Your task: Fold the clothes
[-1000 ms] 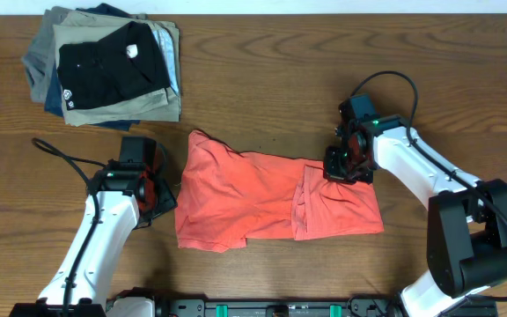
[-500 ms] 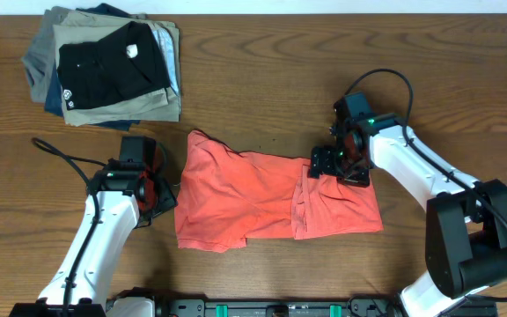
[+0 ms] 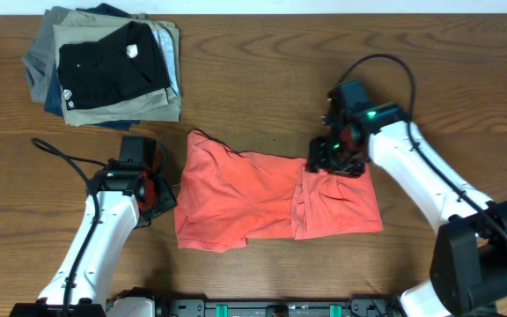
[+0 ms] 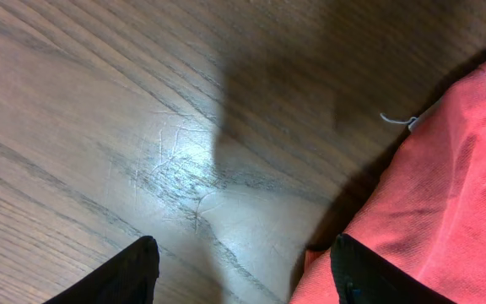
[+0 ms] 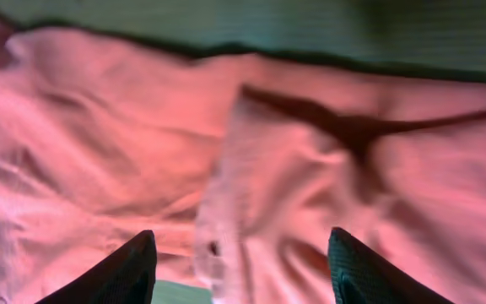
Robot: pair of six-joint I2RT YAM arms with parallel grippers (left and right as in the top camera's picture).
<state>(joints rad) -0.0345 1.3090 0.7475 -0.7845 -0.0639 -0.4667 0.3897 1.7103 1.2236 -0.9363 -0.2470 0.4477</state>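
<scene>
Both pincers open and holding nothing; T-shirt flat on the table between them.

My right pincer stands with its fingers set wide apart, nothing between them. The red-orange T-shirt lies directly beneath it, and a folded-over edge of the cloth runs through the gap. I cannot tell whether the tips touch the cloth. Beyond the fingers the shirt's far edge meets the table. My left pincer is equally wide open and empty, over bare wood. The shirt's edge lies just beside one fingertip, and the other is clear of it. A loose white thread lies at that edge. A pile of folded garments sits well beyond my left pincer.
</scene>
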